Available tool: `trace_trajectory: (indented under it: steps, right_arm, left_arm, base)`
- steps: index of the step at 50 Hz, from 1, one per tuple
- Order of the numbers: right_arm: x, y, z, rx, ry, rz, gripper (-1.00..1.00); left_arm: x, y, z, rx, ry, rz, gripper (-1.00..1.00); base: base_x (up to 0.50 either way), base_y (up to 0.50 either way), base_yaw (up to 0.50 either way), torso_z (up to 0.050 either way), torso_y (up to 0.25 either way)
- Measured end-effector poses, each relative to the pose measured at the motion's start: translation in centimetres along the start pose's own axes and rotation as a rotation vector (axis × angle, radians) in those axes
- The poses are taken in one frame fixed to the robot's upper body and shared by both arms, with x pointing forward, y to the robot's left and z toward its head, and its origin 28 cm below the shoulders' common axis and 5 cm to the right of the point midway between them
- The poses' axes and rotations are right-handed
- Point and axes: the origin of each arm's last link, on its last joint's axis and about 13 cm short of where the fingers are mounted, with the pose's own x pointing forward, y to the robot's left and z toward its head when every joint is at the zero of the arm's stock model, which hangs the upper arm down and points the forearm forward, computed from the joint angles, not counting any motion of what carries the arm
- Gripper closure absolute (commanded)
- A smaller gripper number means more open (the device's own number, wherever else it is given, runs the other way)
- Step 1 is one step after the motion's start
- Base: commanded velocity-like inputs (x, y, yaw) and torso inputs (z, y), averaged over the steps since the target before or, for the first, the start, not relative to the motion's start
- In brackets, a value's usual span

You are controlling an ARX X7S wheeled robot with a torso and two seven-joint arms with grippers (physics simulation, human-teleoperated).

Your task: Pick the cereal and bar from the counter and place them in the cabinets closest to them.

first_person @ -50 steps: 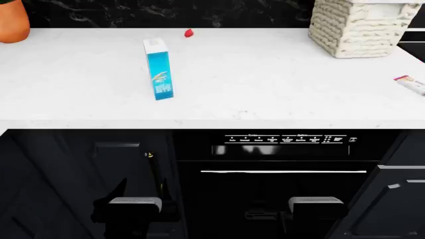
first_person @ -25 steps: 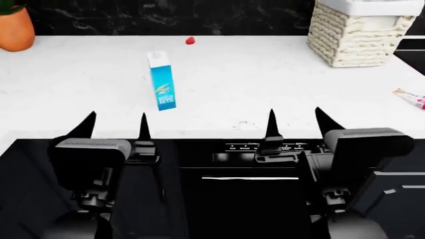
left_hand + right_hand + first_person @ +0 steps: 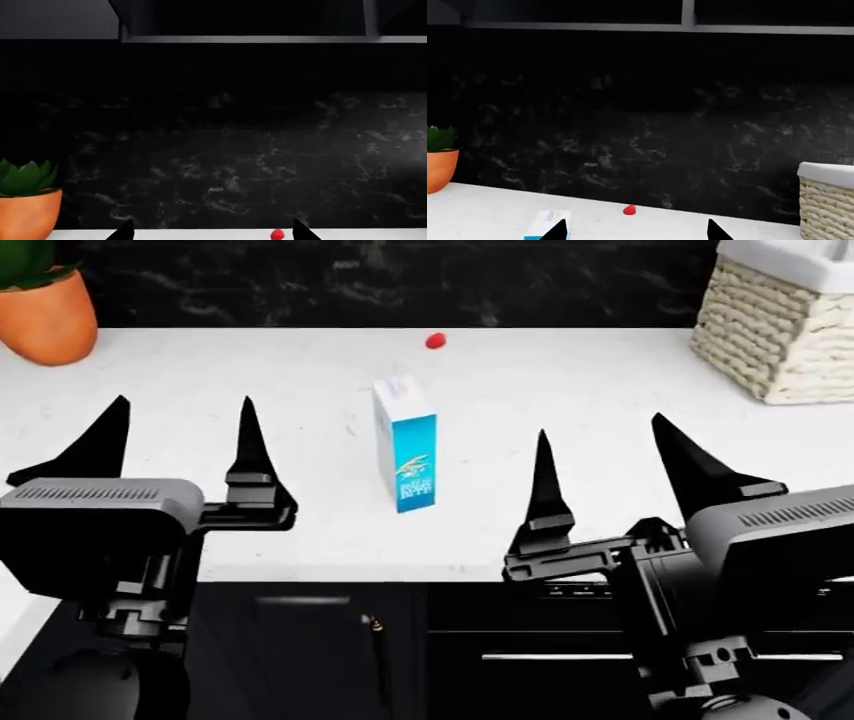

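The cereal [image 3: 407,444] stands upright on the desk [image 3: 587,390], its long axis vertical, roughly in the middle between my 2 hands and a little beyond their fingertips. Its cyan-blue face is turned toward me and slightly to my right, with a narrow white side on my left and a pale top. There is a pale graphic and some white lettering on the blue face, but I cannot read it at this size. In the right wrist view only its top corner [image 3: 547,225] shows at the frame edge. I cannot see the bar in any view.

My left hand [image 3: 180,445] hangs over the front of the desk with its 2 pointed black fingers well apart and holding nothing. My right hand [image 3: 603,468] is the same: fingers spread wide, nothing between them.

The desk is a white marble-look slab with faint grey veins and a thick white front edge. Near its back edge lies a small red berry-like thing [image 3: 435,341]. A potted plant [image 3: 43,302] in an orange pot sits at the far left and a woven basket [image 3: 781,340] at the far right. Behind runs a black marbled backsplash [image 3: 233,150], and above it the underside of dark wall cabinets [image 3: 684,15].
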Motion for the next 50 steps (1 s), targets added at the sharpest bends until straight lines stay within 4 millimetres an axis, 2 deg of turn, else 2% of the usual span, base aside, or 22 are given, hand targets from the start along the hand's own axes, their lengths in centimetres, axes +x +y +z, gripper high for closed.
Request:
trace_trajectory:
  steps: [13,24,35,50]
  right_arm:
    - [-0.3,0.2,0.5,-0.016,-0.023,0.005,-1.0]
    - [-0.3,0.8,1.5,0.046,-0.013,0.044,-1.0]
    - [1.2,2.7,3.9,0.137,0.185,0.244,-1.0]
    - [3.9,2.6,5.4,0.126,0.478,0.325,-1.0]
  left_arm:
    - [-0.1,-0.2,0.3,-0.002,-0.001,-0.026,-1.0]
    - [-0.2,-0.4,0.3,-0.002,0.001,-0.046,-1.0]
    - [-0.3,-0.7,0.1,-0.005,0.021,-0.067,-1.0]
    - [-0.3,-0.5,0.5,-0.023,0.045,-0.075,-1.0]
  base:
    - [0.5,0.11,0.0,0.0,0.0]
    - [0.0,0.0,0.0,0.0,0.0]
    - [0.0,0.0,0.0,0.0,0.0]
    - [0.0,0.0,0.0,0.0,0.0]
